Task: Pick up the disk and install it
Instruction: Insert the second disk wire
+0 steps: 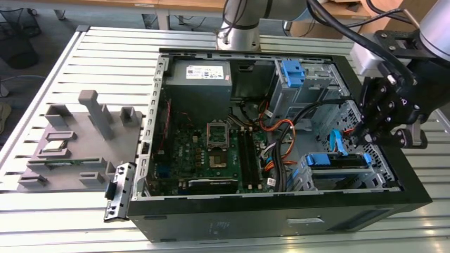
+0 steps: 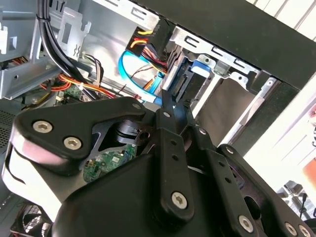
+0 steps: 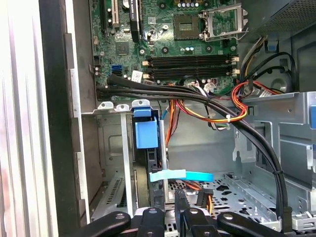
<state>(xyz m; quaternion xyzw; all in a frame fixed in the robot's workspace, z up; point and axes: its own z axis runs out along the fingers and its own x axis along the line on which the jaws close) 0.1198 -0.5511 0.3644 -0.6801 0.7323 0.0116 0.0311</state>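
Exterior view: open computer case point(image 1: 281, 211) lies on a slatted metal table point(image 1: 105, 52). The gripper point(image 1: 370, 139) hangs over the case's 4 o'clock corner, just above the drive cage there. In the second wrist view the fingers point(image 2: 167, 106) look slightly apart at the tip with nothing between them.

The disk point(image 1: 336, 160) sits in that lower cage, blue frame showing, at about 4 o'clock from the motherboard point(image 1: 211, 153). It is just below and beside the gripper, and I cannot tell if they touch. In the first wrist view the disk point(image 3: 146, 133) stands edge-on in its slot, blue tab toward the camera. The second wrist view shows its blue tab point(image 2: 198, 66) beyond the fingertip.

A light-blue flat cable point(image 1: 336, 141) curves beside the gripper, at 12 o'clock from the disk. It also shows in both wrist views point(image 3: 180, 175) point(image 2: 129, 74). Black cable bundle point(image 3: 197, 96) runs across the case between motherboard and cage.

Grey power-supply box point(image 1: 200, 76) is at 11 o'clock in the case. A bare blue bracket point(image 1: 292, 71) sits in the upper cage at 1 o'clock. Grey fixture tray point(image 1: 77, 142) rests on the table at 9 o'clock, close beside the case. A silver metal strip point(image 1: 119, 191) leans at the case's 8 o'clock corner.
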